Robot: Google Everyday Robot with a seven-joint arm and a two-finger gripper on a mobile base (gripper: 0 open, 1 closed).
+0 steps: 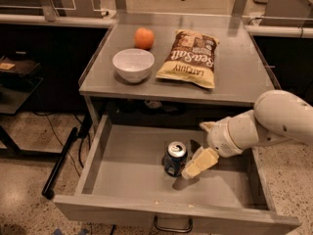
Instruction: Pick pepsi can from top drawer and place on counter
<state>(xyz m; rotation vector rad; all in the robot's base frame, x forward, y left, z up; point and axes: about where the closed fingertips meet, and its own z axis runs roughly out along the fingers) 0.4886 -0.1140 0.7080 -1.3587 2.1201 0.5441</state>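
Counter (pixel 244 77): a flat grey metal top with raised side edges, filling the upper middle of the camera view; it carries three things, all on its left and middle part.
Top drawer (pixel 122 185): pulled out below the counter, towards the camera; a wide, shallow grey tray with a dark loop handle (pixel 172 225) at the centre of its front.
Arm (pixel 266 124): a thick white limb that comes in from the right edge and slopes down and left over the drawer's right half.
Chip bag (pixel 190 58): lies flat on the middle of the counter, brown and yellow, its printing upside down to the camera.
Bowl (pixel 133 65): white, upright, near the counter's front left, just beside the bag.
Gripper (pixel 195 164): cream-coloured, low inside the drawer, angled down and left, right against the can's right side; it is spread fully open and has hold of nothing.
Pepsi can (pixel 174 158): stands upright on the drawer floor near its centre, dark blue, with its silver top and pull tab showing.
Orange (pixel 144 37): sits behind the bowl, near the counter's back left.
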